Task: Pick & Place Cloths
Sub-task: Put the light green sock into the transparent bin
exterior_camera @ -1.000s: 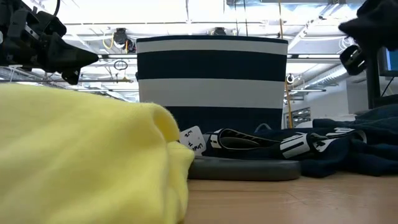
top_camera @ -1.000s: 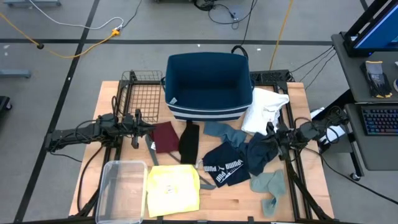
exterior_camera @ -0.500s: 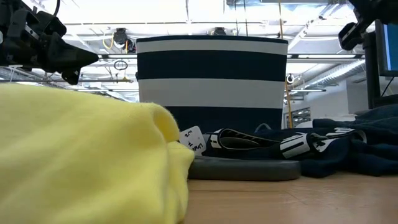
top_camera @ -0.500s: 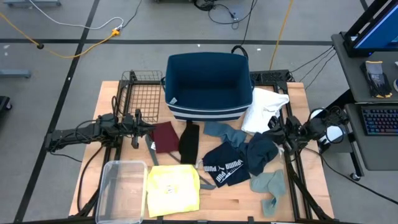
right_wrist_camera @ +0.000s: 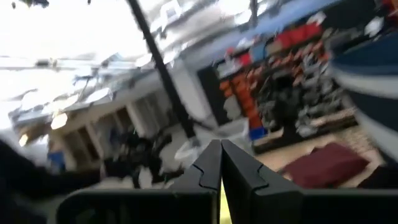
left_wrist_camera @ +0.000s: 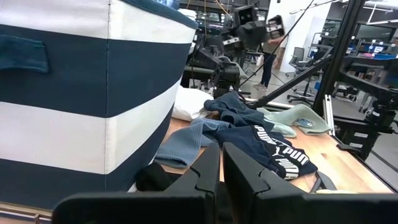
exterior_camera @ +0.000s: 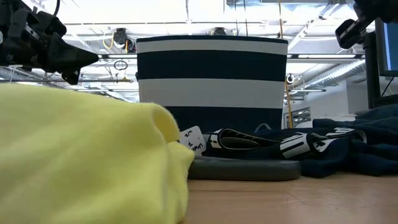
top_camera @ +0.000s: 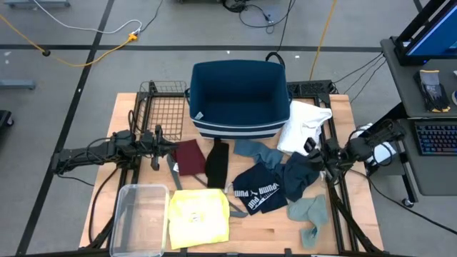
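Right gripper [top_camera: 310,147]: your fingers are closed on nothing, above the navy cloth [top_camera: 300,173].
Left gripper [top_camera: 166,146]: closed, waiting.
Risk: open first, or you push it.

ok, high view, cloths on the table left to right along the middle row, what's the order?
maroon piece → black piece → grey-blue piece → dark navy piece at the right hand. The white shirt lies farther back, by the striped bin.
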